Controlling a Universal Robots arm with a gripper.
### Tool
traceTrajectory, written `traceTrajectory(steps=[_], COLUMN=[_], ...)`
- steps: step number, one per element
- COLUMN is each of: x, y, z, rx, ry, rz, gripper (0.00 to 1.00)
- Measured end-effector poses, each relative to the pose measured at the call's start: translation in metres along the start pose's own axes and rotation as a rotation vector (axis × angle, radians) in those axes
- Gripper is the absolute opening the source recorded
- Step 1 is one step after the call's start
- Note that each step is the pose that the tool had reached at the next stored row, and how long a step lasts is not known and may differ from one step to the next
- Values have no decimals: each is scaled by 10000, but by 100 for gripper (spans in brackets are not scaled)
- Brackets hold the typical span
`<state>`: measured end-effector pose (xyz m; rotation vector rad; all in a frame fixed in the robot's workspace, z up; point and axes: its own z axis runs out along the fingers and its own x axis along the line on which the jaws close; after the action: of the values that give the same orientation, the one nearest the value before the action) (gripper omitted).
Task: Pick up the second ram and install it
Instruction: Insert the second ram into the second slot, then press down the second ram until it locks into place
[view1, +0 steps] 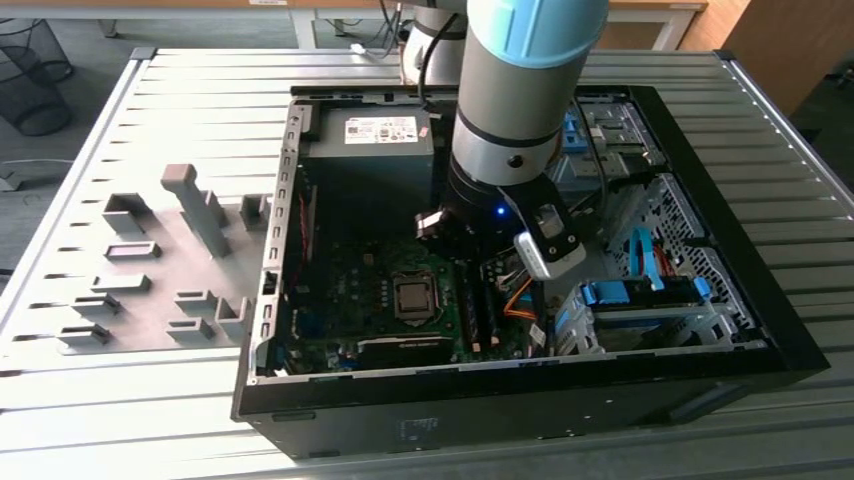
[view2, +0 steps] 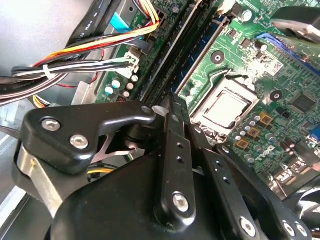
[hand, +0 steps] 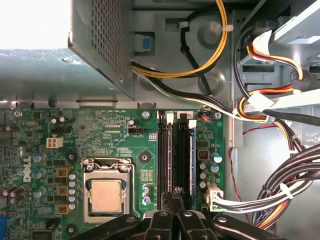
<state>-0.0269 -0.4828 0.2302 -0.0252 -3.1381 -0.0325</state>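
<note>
Black gripper (hand: 176, 197) fingers pressing together, hovering over the motherboard (hand: 100, 145) memory slots (hand: 177, 150), beside the processor socket (hand: 106, 190).

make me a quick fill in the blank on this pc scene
1. The grey fixture blocks stand on the table, on the exterior view's ___ of the computer case.
2. The motherboard is coloured ___.
3. In the first wrist view the gripper sits over the memory slots, which run beside the square ___ socket.
Missing words: left; green; processor.
</note>
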Motion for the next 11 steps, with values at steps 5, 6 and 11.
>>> traceTrajectory(steps=[5, 6, 11], x=[-3, -3, -5], y=[-1, -1, -4], z=[24, 42, 118], rx=[2, 1, 16], ry=[1, 1, 10], rz=[-1, 0, 0], gripper=[10, 10, 10])
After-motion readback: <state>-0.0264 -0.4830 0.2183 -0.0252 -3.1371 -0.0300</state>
